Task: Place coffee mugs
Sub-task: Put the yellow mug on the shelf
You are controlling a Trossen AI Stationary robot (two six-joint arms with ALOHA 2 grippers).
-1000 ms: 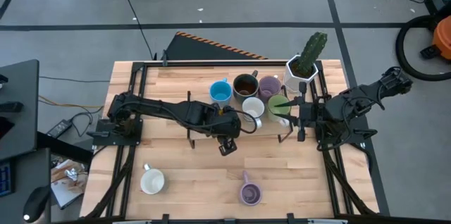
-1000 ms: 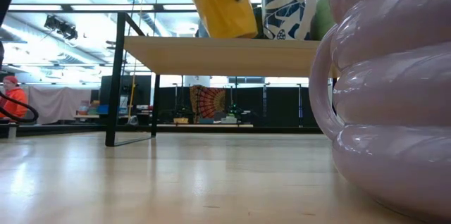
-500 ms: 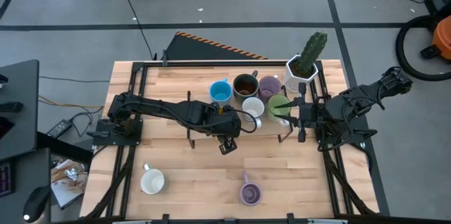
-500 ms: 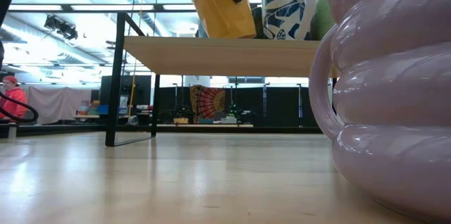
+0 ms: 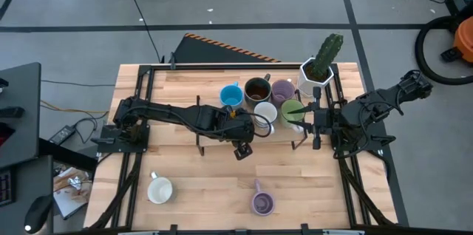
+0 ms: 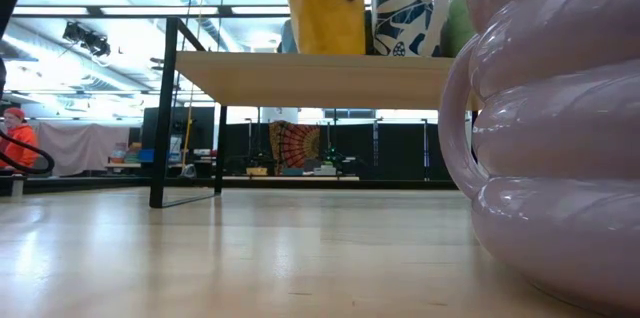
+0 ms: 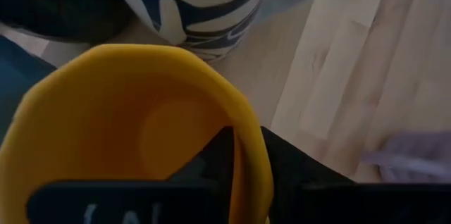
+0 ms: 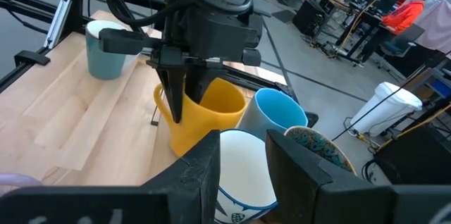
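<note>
Well, I saw the left gripper (image 8: 184, 90) pinching the orange mug's (image 8: 199, 115) rim — right gripper (image 5: 307, 119) unclear, by the green mug (image 5: 291, 109).

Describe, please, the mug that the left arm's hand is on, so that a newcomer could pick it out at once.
Start from the cactus pot at the table's far right corner; a cluster of mugs sits on the raised shelf beside it. The orange mug stands at the cluster's near-left edge, next to the white mug with blue pattern. It alone is orange-yellow, with the left hand straddling its rim.
</note>
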